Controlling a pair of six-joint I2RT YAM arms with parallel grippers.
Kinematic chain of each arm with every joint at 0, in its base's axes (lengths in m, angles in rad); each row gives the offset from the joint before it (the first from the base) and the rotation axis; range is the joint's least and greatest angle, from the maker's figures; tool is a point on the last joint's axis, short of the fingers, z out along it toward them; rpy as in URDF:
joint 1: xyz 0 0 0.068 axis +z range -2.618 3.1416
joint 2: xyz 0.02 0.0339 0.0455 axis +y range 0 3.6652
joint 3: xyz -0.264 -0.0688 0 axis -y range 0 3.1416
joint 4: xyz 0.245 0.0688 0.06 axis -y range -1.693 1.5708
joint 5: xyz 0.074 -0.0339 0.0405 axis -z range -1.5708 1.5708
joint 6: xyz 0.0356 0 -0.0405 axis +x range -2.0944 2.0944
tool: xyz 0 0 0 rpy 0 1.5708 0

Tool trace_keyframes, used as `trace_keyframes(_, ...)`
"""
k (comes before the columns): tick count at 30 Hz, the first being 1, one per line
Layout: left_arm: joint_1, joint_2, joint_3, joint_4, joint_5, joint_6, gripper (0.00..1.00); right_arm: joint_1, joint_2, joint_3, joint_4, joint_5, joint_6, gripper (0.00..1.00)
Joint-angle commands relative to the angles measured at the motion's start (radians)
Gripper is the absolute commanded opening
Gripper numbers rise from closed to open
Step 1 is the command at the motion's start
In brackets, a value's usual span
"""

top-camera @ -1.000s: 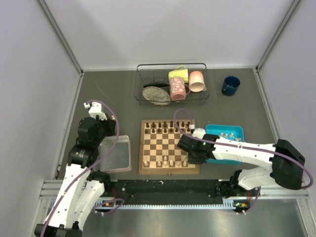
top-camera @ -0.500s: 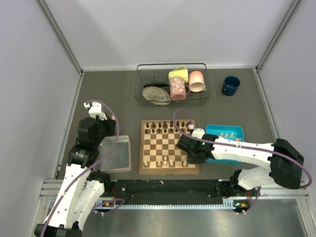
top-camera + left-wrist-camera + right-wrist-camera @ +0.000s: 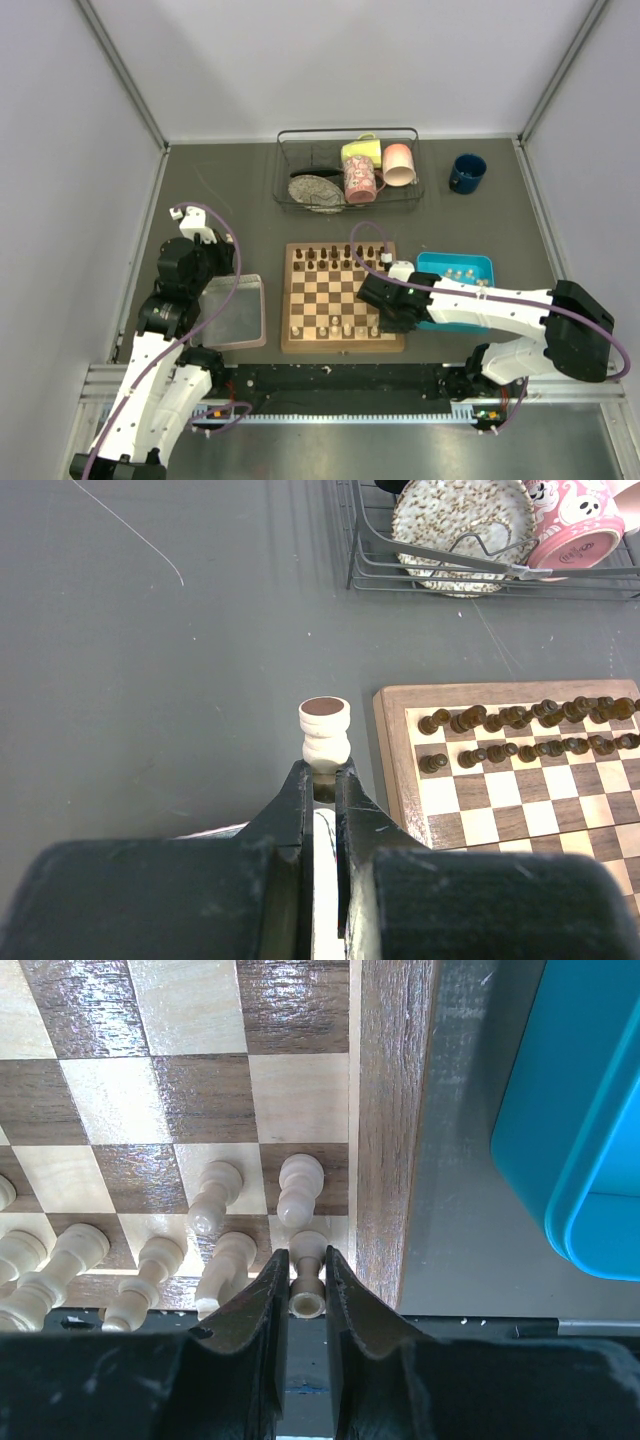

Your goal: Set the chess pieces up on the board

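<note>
the board (image 3: pixel 343 297) lies near the front of the table (image 3: pixel 220 200), with chess pieces (image 3: pixel 335 256) along its far and near edges. one tray (image 3: pixel 240 315) lies just left of it, another tray (image 3: pixel 484 270) just right. behind stands a wire rack (image 3: pixel 300 155) holding mugs (image 3: pixel 398 165), with a lone mug (image 3: pixel 467 172) to its right.

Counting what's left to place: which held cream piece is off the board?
The cream piece in the left fingers, dark end up, left of the board; the right fingers grip the corner piece on it.
</note>
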Motion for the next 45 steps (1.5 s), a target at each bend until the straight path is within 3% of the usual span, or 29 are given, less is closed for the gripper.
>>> trace_keyframes(1, 0.004, -0.006, 0.005, 0.02, 0.004, 0.008, 0.0, 0.007, 0.019, 0.004, 0.008, 0.01, 0.001, 0.17)
trace_keyframes(9, 0.004, -0.008, 0.007, 0.019, 0.004, 0.008, 0.0, 0.007, 0.015, 0.014, 0.005, 0.015, -0.002, 0.37)
trace_keyframes(21, 0.004, -0.006, 0.005, 0.02, 0.005, 0.008, 0.0, 0.005, -0.056, 0.092, -0.102, 0.069, -0.019, 0.38)
trace_keyframes(29, 0.004, -0.02, 0.002, 0.037, 0.051, 0.012, 0.0, 0.005, -0.224, 0.219, -0.196, 0.113, -0.068, 0.42)
trace_keyframes(33, 0.003, -0.061, -0.007, 0.115, 0.253, 0.02, 0.0, 0.004, -0.322, 0.293, -0.19, 0.121, -0.135, 0.46)
trace_keyframes(36, 0.004, -0.075, -0.005, 0.241, 0.621, 0.003, 0.0, 0.005, -0.375, 0.349, -0.147, 0.075, -0.244, 0.49)
trace_keyframes(37, 0.004, -0.065, -0.004, 0.287, 0.782, -0.029, 0.0, 0.005, -0.385, 0.365, -0.1, 0.046, -0.278, 0.5)
trace_keyframes(38, 0.0, -0.058, -0.007, 0.402, 0.848, -0.106, 0.0, 0.005, -0.398, 0.371, -0.072, -0.018, -0.328, 0.51)
trace_keyframes(41, -0.038, -0.064, -0.011, 0.512, 0.941, -0.196, 0.0, 0.005, -0.402, 0.4, 0.0, -0.124, -0.365, 0.51)
trace_keyframes(45, -0.149, -0.045, 0.037, 0.482, 0.958, -0.163, 0.0, 0.005, -0.419, 0.397, 0.108, -0.204, -0.355, 0.52)
